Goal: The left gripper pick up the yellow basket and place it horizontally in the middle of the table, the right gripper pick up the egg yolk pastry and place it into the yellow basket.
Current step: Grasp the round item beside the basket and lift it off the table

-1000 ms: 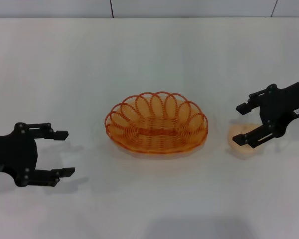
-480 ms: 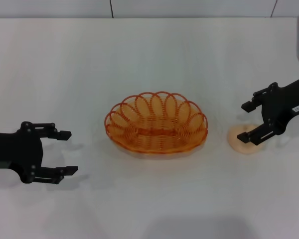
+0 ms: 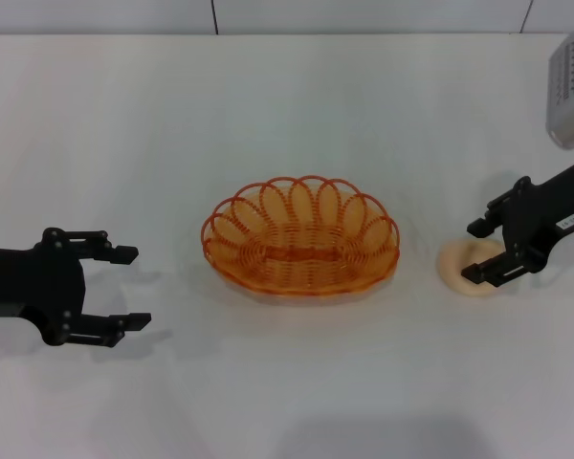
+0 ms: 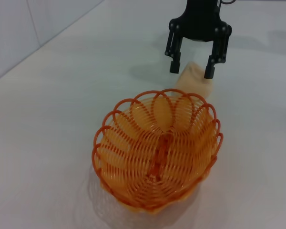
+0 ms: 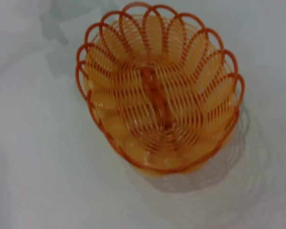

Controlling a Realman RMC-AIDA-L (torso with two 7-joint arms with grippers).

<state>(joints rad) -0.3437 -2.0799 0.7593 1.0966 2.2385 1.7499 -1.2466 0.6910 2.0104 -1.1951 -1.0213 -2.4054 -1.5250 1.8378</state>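
The yellow basket [image 3: 301, 239] lies lengthwise in the middle of the white table [image 3: 287, 115], empty; it also shows in the left wrist view [image 4: 157, 148] and the right wrist view [image 5: 157, 95]. My left gripper [image 3: 132, 287] is open and empty, apart from the basket on its right. The egg yolk pastry [image 3: 456, 262] rests on the table right of the basket. My right gripper [image 3: 472, 251] is open and low over the pastry, one finger on each side of it. The left wrist view shows that gripper [image 4: 191, 71] straddling the pastry [image 4: 194, 82].
A grey-white device [image 3: 572, 86] hangs into the head view at the top right. The table's back edge meets a tiled wall [image 3: 268, 14].
My right gripper has moved right and lower around the pastry. My left gripper has shifted slightly toward the basket. The grey-white device has come into view at the top right.
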